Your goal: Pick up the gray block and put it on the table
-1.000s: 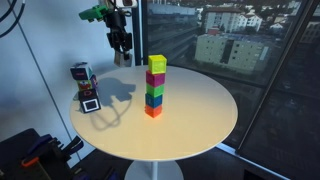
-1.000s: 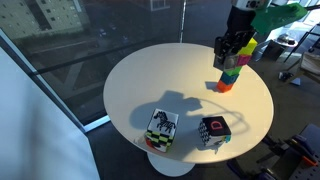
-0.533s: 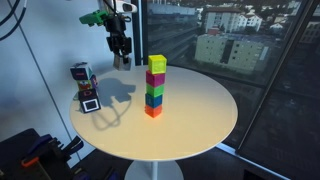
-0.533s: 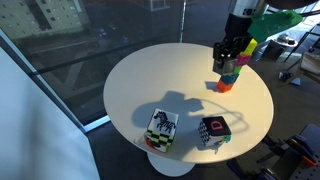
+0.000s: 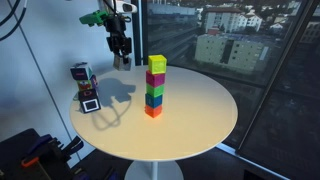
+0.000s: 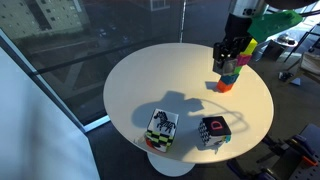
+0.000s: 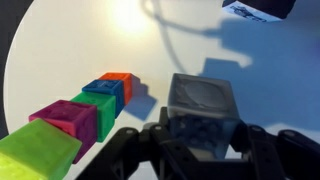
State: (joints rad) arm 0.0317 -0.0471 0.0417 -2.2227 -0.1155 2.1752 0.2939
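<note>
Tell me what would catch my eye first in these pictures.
A bright tower of coloured cubes, yellow on top and orange at the bottom, stands near the middle of the round white table. Beside the tower and higher up, the end effector holds a gray block in mid-air over the tabletop.

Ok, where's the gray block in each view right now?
Exterior view: upper left, block held up in the gripper, left of the stack.
Exterior view: upper right, at the gripper, in front of the stack; hard to make out.
Wrist view: centre, block gripped, stack to its left.
Shared landmark: the coloured stack.
</note>
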